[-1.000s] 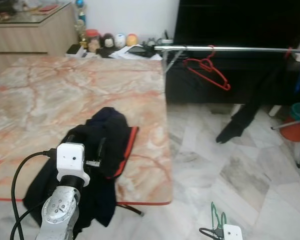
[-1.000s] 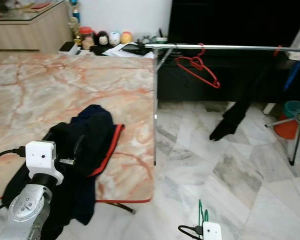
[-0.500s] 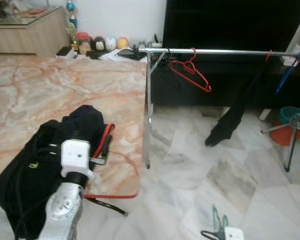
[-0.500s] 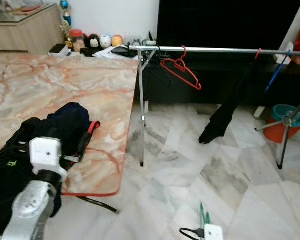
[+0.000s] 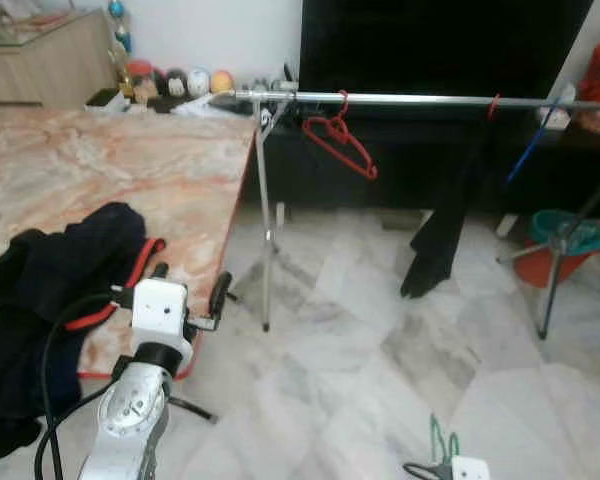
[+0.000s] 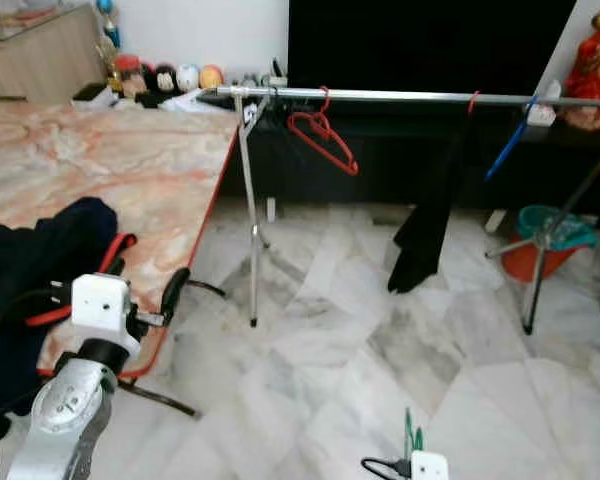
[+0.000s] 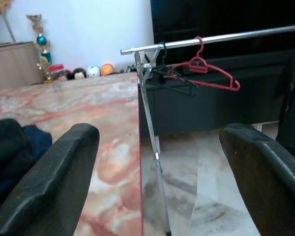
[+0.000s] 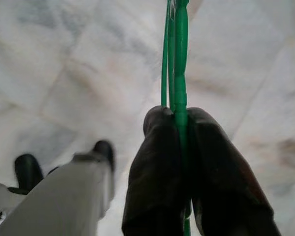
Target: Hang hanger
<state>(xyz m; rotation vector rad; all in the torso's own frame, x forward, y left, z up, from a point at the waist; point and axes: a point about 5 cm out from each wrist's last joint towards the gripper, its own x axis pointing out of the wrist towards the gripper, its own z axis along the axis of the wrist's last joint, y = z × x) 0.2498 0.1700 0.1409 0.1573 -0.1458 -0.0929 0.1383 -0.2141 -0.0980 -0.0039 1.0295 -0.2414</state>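
View has swung from the table [image 5: 100, 170] toward the rail [image 5: 410, 99]; right gripper [image 8: 179, 147] clamped on green hanger [image 8: 178, 54], left gripper [image 7: 152, 162] jaws apart, approach underway.

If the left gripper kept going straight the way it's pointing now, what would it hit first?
Probably the drying rack's upright pole, centred between the open left gripper's fingers, with the red hanger hanging higher; depth is uncertain.

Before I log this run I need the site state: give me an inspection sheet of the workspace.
Surface: marble table; marble floor.
Job's things: green hanger, clothes rail.
Clutter: dark clothes on table; red hanger and a dark garment on rail.
Grippers: right gripper shut on green hanger, low; left gripper open, facing the rail.
Cables: black cable at left arm.
Surroundings: cabinet, figurines, teal bucket.
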